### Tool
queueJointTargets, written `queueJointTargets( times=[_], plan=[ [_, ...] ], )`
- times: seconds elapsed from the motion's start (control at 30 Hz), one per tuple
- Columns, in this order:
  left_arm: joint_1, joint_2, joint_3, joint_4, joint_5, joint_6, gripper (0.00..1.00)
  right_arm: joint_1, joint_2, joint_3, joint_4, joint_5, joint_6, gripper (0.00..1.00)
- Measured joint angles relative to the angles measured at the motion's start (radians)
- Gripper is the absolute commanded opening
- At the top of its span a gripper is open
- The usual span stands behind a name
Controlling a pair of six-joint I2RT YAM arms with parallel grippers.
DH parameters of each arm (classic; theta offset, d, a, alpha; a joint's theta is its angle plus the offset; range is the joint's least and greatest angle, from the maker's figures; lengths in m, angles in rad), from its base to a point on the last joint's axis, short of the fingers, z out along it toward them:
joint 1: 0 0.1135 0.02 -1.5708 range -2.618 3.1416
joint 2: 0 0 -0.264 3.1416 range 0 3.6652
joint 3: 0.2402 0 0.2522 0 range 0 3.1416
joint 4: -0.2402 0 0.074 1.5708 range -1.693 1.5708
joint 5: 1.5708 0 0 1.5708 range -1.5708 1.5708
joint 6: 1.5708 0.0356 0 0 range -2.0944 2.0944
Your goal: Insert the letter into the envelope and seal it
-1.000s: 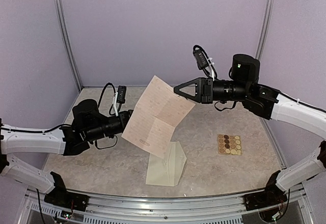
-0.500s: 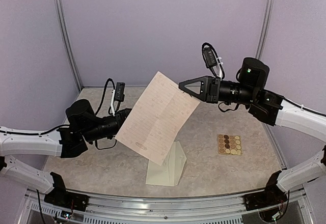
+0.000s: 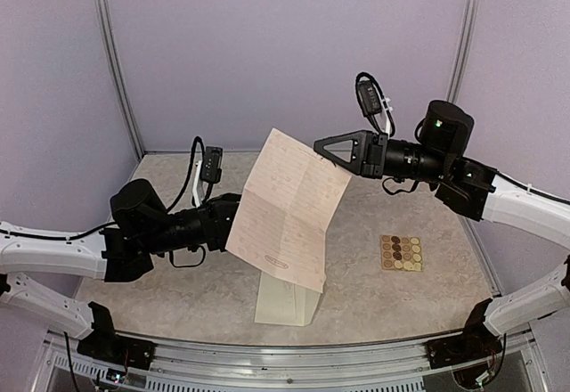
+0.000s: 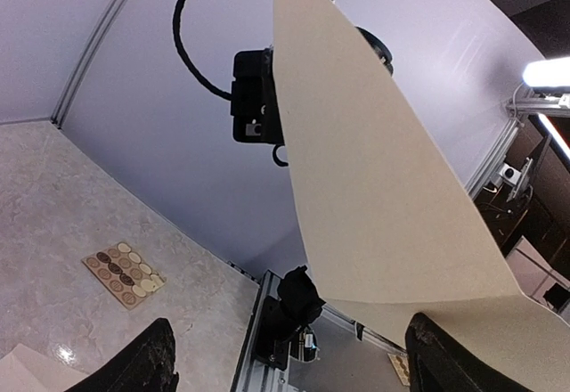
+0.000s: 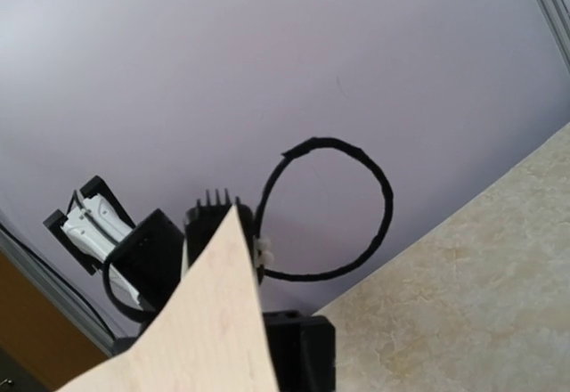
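walls (image 3: 267, 44): plain lilac, behind the right fingers (image 3: 319, 147) | corner posts (image 3: 116, 62): grey metal | counter (image 3: 401, 223): beige marbled, beneath them | lamp (image 4: 548, 71): lit white strip past the wall edge

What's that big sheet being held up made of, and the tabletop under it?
The letter looks like thin matte paper, pinkish-beige: it bends along fold creases and carries faint written lines. The tabletop has a marbled beige pattern with a slight sheen; stone or printed laminate, I cannot tell.
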Motion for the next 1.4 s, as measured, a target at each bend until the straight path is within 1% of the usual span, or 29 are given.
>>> queueJointTargets(
  times=[0.47, 0.87, 0.97, 1.03, 1.13, 1.3, 1.4],
  plan=[
    [-0.042, -0.007, 0.002, 0.036, 0.000, 0.008, 0.85, 0.000, 0.000, -0.014, 0.014, 0.007, 0.016, 0.00],
    [-0.042, 0.025, 0.040, 0.061, -0.040, 0.038, 0.81, 0.000, 0.001, -0.021, 0.032, -0.023, 0.038, 0.00],
    [-0.042, 0.039, 0.040, 0.059, -0.064, 0.038, 0.74, 0.000, 0.001, -0.031, 0.047, -0.038, 0.051, 0.00],
    [-0.043, 0.046, 0.041, 0.060, -0.071, 0.036, 0.66, 0.000, 0.001, -0.035, 0.052, -0.045, 0.056, 0.00],
    [-0.043, 0.053, 0.041, 0.066, -0.075, 0.035, 0.54, 0.000, 0.000, -0.038, 0.054, -0.047, 0.056, 0.00],
    [-0.043, 0.054, 0.041, 0.078, -0.071, 0.032, 0.29, 0.000, 0.000, -0.049, 0.051, -0.041, 0.054, 0.00],
    [-0.043, 0.054, 0.041, 0.083, -0.068, 0.028, 0.17, 0.000, -0.001, -0.060, 0.048, -0.034, 0.051, 0.00]
  ],
)
